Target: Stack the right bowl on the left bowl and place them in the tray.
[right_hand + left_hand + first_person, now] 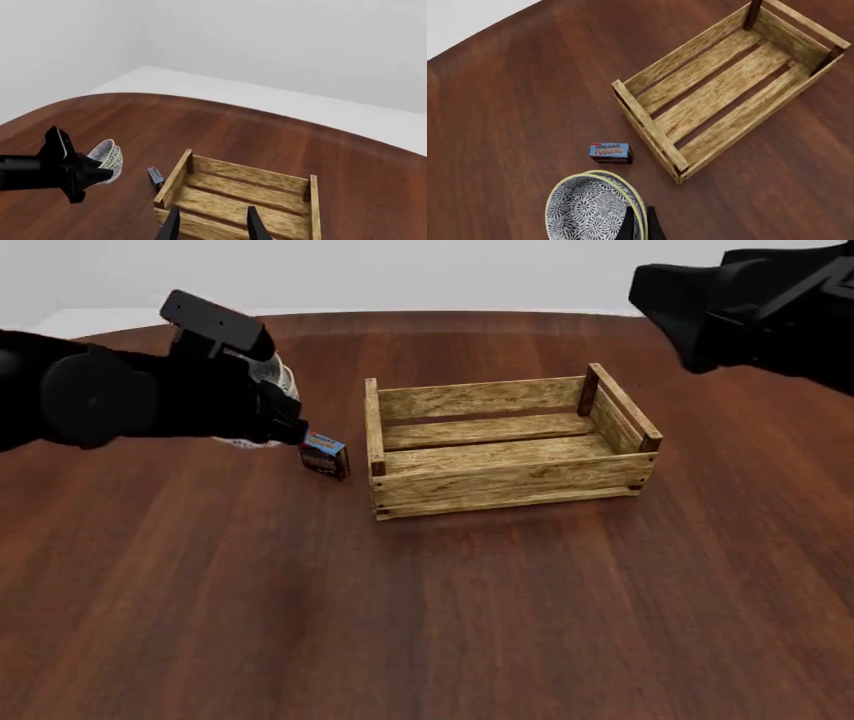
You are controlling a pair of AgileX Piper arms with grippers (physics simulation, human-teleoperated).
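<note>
The two patterned bowls are nested, the inner bowl (587, 210) sitting in the outer bowl (631, 189); I cannot tell which was the right bowl and which the left bowl. My left gripper (639, 220) is shut on their stacked rims and holds them tilted above the table, left of the tray (720, 95). From the right wrist view the stack (109, 156) hangs at the tip of the left arm, apart from the tray (233, 190). In the front view the left arm (134, 390) hides most of the bowls (276, 377). My right gripper (213, 227) is open and empty, high over the table.
A small blue chocolate pudding box (610, 153) stands on the dark wooden table between the bowls and the tray's left end, also seen as the box (324, 457) in the front view. The right arm (747, 305) hovers at the far right.
</note>
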